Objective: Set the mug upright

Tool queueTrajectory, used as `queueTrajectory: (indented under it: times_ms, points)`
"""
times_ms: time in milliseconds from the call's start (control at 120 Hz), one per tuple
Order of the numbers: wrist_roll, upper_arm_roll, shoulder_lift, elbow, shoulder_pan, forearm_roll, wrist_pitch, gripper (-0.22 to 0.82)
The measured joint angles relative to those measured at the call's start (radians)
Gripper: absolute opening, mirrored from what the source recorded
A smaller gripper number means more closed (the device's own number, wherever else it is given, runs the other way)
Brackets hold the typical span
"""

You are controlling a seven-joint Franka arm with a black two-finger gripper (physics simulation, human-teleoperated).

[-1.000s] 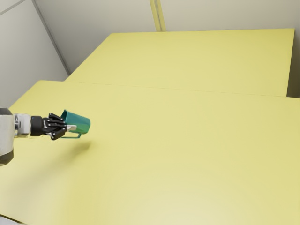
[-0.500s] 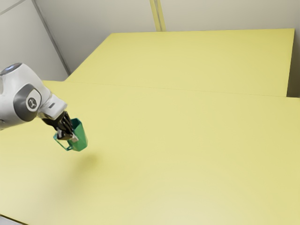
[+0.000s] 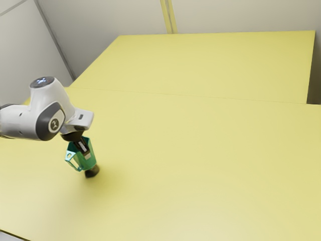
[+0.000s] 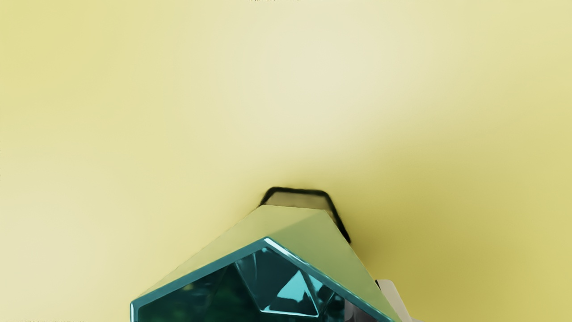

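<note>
Mug (image 3: 89, 161) mostly righted, by my judgement: mouth up, base toward table (image 3: 200, 165), body leaning somewhat. Handle (image 3: 73, 162) on mug's side toward exterior view's left. Gripper (image 3: 86, 152) closed on mug wall near rim — mug held, not free-standing. Dark shadow (image 3: 92, 172) right below base; whether base touches table, cannot tell. Left, likely: level mug, seat base flat, let go.

Table plain yellow all round mug. Well beyond mug, second yellow surface (image 3: 200, 65) — then pale wall (image 3: 241, 17) with yellow strip (image 3: 169, 17).
</note>
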Motion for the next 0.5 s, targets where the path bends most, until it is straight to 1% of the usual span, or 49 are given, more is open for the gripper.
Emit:
queueTrajectory:
  times_ms: [158,358,500]
  points:
    - [-0.118,0.0,0.031,0.014,-0.035,-0.004,0.046,-0.18]
    - [-0.235,0.0,0.042,0.02,-0.08,-0.009,0.074,-0.18]
    - [-0.301,0.0,0.045,0.021,-0.094,-0.011,0.088,-0.18]
